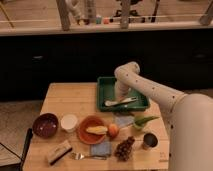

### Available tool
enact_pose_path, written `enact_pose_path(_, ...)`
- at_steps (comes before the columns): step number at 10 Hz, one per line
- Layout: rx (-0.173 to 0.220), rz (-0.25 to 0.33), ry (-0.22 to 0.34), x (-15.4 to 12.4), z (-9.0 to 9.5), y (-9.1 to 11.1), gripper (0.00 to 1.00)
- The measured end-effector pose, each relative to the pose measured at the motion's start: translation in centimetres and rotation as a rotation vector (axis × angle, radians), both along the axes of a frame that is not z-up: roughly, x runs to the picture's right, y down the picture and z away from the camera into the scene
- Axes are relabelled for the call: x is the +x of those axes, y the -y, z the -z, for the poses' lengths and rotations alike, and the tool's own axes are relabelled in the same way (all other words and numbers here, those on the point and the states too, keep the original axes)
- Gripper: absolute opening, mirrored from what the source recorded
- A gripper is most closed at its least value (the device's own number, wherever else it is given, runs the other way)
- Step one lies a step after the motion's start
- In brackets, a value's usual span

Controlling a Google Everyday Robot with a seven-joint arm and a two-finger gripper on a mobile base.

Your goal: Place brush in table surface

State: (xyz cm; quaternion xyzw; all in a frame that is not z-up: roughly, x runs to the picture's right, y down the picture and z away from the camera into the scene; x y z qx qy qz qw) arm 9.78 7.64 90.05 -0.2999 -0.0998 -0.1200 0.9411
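The slim whitish-grey brush [120,102] lies in the dark green tray [106,85] near its front edge, handle pointing right. The tray sits at the back right of the light wooden table surface [67,98]. My gripper [121,96] hangs from the white arm, down inside the tray right over the brush's middle.
On the table: a dark bowl [45,125], a white cup [69,122], an orange plate [92,130] with a corn cob, an orange fruit [113,130], a wooden scrubber [58,152], a fork [80,156], a blue cloth [101,148], grapes [125,148], a metal cup [149,141], a green vegetable [143,121].
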Motion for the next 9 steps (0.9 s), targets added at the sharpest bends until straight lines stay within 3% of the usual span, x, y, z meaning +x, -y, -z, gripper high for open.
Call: enact_pose_path(9,0.004,-0.023,-0.009,2.2,-1.3,0.9,0.8)
